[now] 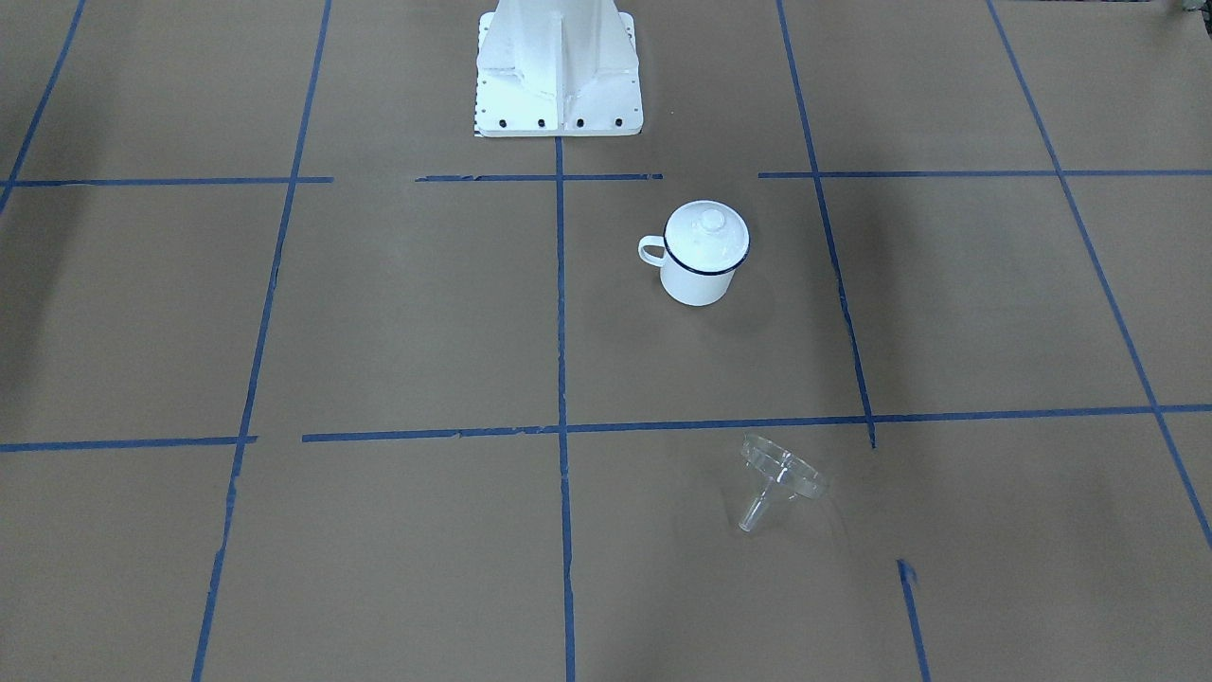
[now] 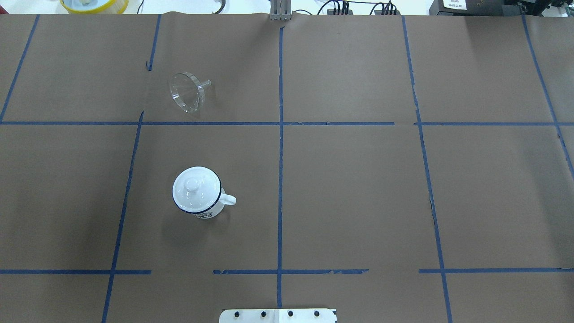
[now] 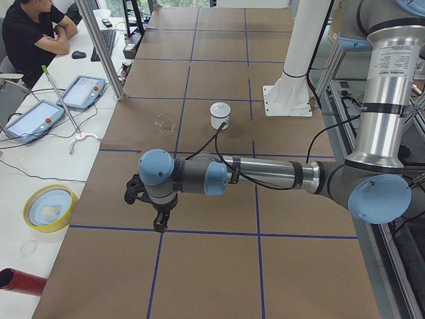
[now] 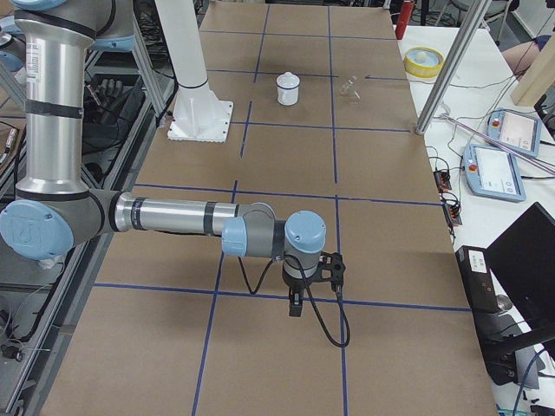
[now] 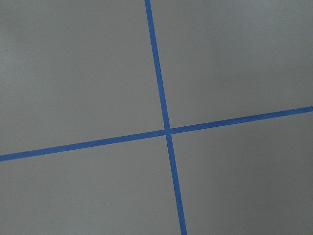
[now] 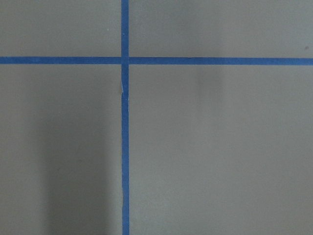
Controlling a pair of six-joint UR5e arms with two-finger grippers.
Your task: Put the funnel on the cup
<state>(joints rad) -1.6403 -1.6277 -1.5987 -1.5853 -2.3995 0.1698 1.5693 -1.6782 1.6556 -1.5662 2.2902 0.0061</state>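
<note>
The cup (image 1: pixel 699 282) is a white enamel mug with a dark blue rim. It stands upright on the brown paper with a white knobbed lid (image 1: pixel 708 237) on it, and it also shows in the overhead view (image 2: pixel 214 210). The clear funnel (image 1: pixel 781 474) lies on its side farther from the robot's base, also seen in the overhead view (image 2: pixel 186 92). My left gripper (image 3: pixel 159 222) shows only in the exterior left view, far from both; it is open. My right gripper (image 4: pixel 297 305) shows only in the exterior right view, pointing down; it is open. Both wrist views show only paper and tape.
The white robot pedestal (image 1: pixel 559 76) stands at the table's edge behind the cup. Blue tape lines (image 2: pixel 280 134) grid the paper. A yellow-rimmed bowl (image 3: pixel 50 207), teach pendants (image 3: pixel 30 119) and a seated person (image 3: pixel 30 30) are on the operators' side.
</note>
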